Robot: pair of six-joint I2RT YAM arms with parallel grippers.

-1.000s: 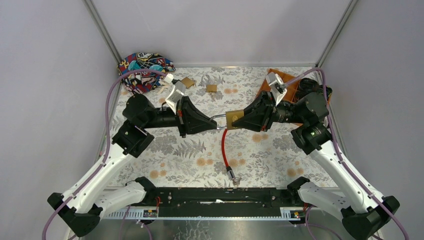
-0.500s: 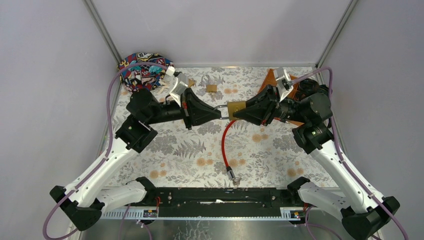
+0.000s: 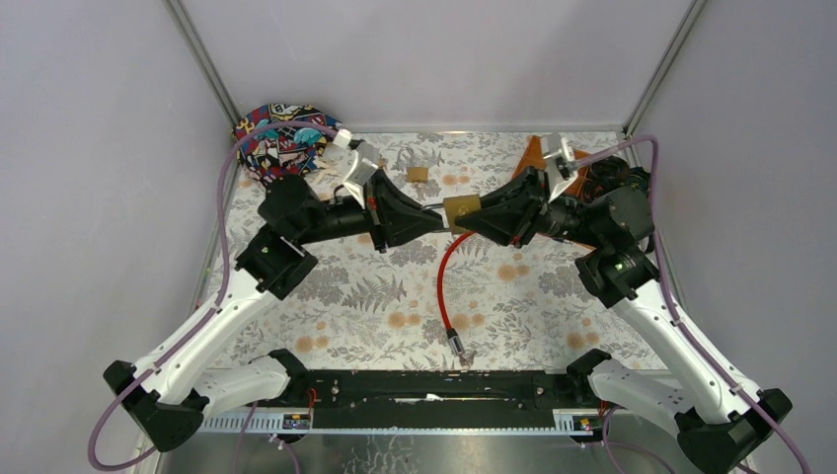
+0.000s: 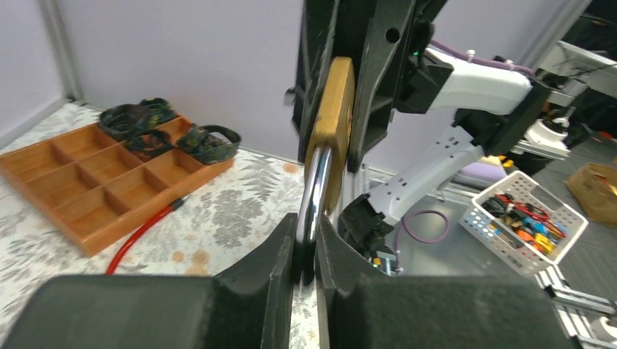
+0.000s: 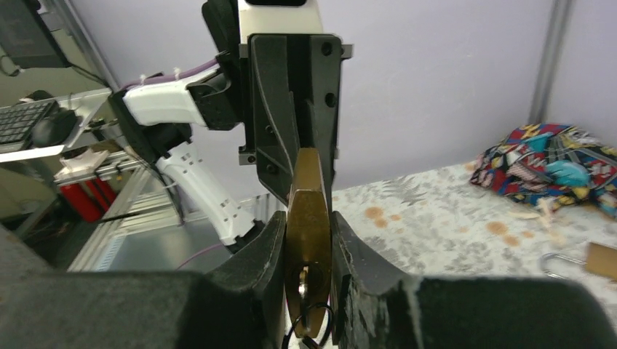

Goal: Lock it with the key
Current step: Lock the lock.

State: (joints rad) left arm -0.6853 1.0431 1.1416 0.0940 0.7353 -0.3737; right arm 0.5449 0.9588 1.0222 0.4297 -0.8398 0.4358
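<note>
A brass padlock point(image 3: 460, 210) hangs in the air over the middle of the table, held between both grippers. My left gripper point(image 3: 432, 220) is starting to open on its steel shackle point(image 4: 314, 196). My right gripper point(image 3: 481, 219) is shut on the brass body point(image 5: 308, 207). In the right wrist view a small key point(image 5: 303, 282) with a black ring sits in the keyhole on the lock's underside, between my fingers. A red cable point(image 3: 443, 286) lies on the table beneath the lock; its metal end point(image 3: 457, 344) lies near the front edge.
A wooden compartment tray point(image 4: 109, 182) with dark bands in it stands at the back right. A colourful cloth bundle point(image 3: 281, 133) lies at the back left. Small brown pieces point(image 3: 418, 174) lie near the back edge.
Both arms have carried the padlock away from the front edge towards the back of the table. The red cable lies as before. My left gripper has begun to open; my right grip is unchanged.
</note>
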